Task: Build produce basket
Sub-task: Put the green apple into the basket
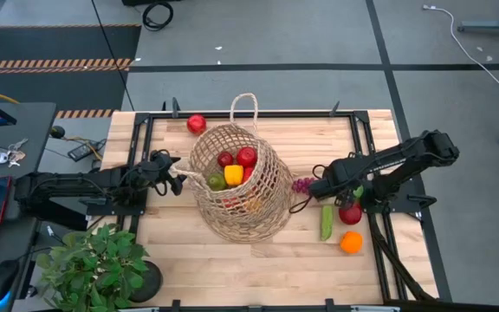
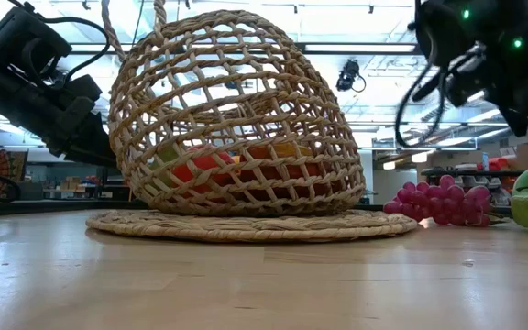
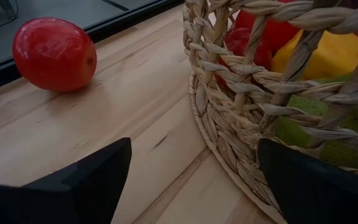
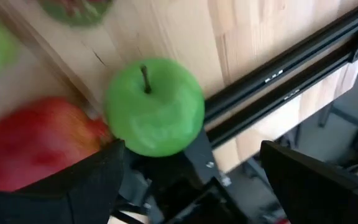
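Note:
The tan wicker basket (image 1: 236, 182) (image 2: 236, 119) stands mid-table on its flat woven base and holds red fruits, a yellow pepper (image 1: 233, 174) and a green piece. My left gripper (image 1: 176, 179) (image 3: 191, 180) is open at the basket's left side, with the lower wall (image 3: 229, 124) beyond its fingertips. A red tomato (image 1: 197, 124) (image 3: 55, 53) lies on the wood beyond it. My right gripper (image 4: 191, 180) is open and points down over a green apple (image 4: 154, 106) beside a red pomegranate (image 4: 36, 143) (image 1: 350, 213) at the table's right. Purple grapes (image 1: 302, 184) (image 2: 438, 203), a green cucumber (image 1: 327, 222) and an orange (image 1: 351, 243) lie nearby.
A leafy potted plant (image 1: 93, 264) stands at the near left corner. Black frame rails (image 1: 258, 113) (image 4: 278, 81) run along the table's edges. Bare wood (image 1: 258, 269) lies between the basket and the near edge.

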{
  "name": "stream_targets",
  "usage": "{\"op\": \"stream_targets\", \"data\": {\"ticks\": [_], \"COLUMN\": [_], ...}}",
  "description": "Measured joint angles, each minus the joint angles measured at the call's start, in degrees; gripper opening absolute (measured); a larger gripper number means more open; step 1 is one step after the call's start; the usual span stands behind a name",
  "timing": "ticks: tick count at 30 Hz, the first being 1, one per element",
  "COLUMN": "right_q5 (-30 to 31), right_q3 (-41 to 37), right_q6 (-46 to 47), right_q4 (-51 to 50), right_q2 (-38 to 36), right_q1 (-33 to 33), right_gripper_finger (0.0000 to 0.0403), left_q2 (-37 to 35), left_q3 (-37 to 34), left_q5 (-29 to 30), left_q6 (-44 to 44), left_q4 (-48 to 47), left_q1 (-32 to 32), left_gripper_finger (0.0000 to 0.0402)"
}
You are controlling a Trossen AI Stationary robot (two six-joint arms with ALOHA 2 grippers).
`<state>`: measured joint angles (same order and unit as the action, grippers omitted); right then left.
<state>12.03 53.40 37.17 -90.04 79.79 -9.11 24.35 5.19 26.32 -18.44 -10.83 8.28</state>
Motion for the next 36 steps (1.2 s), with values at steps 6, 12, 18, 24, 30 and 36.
{"op": "stream_targets", "data": {"ticks": [6, 12, 18, 24, 30, 36], "right_q5": [-1.3, -4.5, -4.4, -3.8, -2.4, -2.4], "right_q3": [-3.6, -5.6, -10.7, -12.8, -12.8, -12.7], "right_q6": [-9.1, -10.2, -11.7, -14.9, -16.0, -16.3], "right_q4": [0.0, 0.1, 4.0, 11.2, 18.1, 19.8], "right_q2": [0.1, 0.1, 0.1, 0.2, 0.2, 0.1], "right_q1": [1.5, 1.5, 2.4, 3.0, 3.0, 3.6], "right_gripper_finger": [0.0374, 0.0374, 0.0374, 0.0374, 0.0375, 0.0375], "left_q2": [0.0, 0.0, 0.0, 0.0, 0.0, 0.0], "left_q3": [0.0, 0.0, 0.0, 0.0, 0.0, 0.0], "left_q5": [0.0, 0.0, 0.0, 0.0, 0.0, 0.0], "left_q6": [0.0, 0.0, 0.0, 0.0, 0.0, 0.0], "left_q4": [0.0, 0.0, 0.0, 0.0, 0.0, 0.0], "left_q1": [0.0, 0.0, 0.0, 0.0, 0.0, 0.0], "left_gripper_finger": [0.0357, 0.0357, 0.0357, 0.0357, 0.0357, 0.0357]}}
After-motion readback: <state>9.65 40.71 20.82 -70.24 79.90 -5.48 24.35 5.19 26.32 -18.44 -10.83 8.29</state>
